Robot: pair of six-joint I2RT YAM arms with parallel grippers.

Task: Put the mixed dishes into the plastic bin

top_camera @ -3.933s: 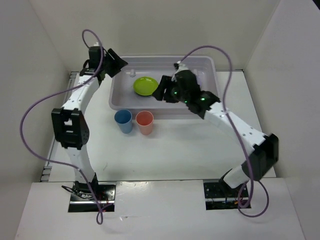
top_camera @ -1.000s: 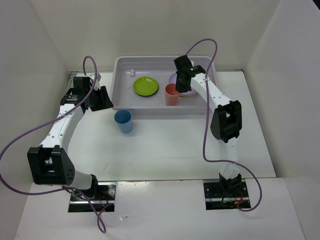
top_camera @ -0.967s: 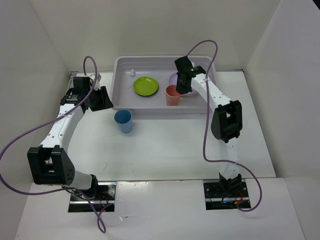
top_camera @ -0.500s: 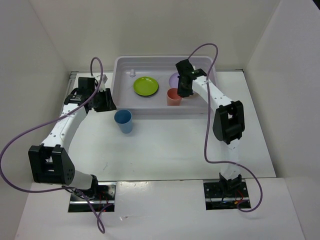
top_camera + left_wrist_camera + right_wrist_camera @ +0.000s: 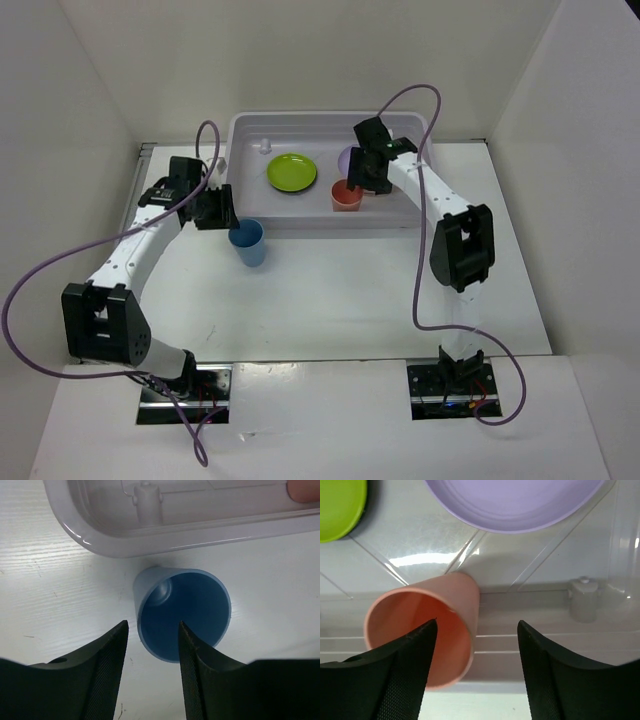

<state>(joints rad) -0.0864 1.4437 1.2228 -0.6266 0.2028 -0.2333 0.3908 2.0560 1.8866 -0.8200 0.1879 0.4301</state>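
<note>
The plastic bin (image 5: pixel 330 119) stands at the back of the table. In it lie the lime-green plate (image 5: pixel 292 171), with a dark edge under it in the right wrist view (image 5: pixel 340 502), the lavender plate (image 5: pixel 350 157) (image 5: pixel 515 505) and the upright coral-pink cup (image 5: pixel 346 195) (image 5: pixel 420 630). My right gripper (image 5: pixel 366 181) (image 5: pixel 477 652) is open above the cup and holds nothing. The blue cup (image 5: pixel 247 242) (image 5: pixel 182 612) stands on the table in front of the bin. My left gripper (image 5: pixel 222 212) (image 5: pixel 151 655) is open just over the cup's left rim.
The bin's front wall (image 5: pixel 175 530) runs just behind the blue cup. Small moulded posts stand inside the bin (image 5: pixel 264 146) (image 5: pixel 583 597). White walls close the table at the back and both sides. Purple cables loop over both arms.
The coral-pink cup went from the table into the bin; my right gripper has lowered it and opened. My left gripper has moved to the blue cup.
</note>
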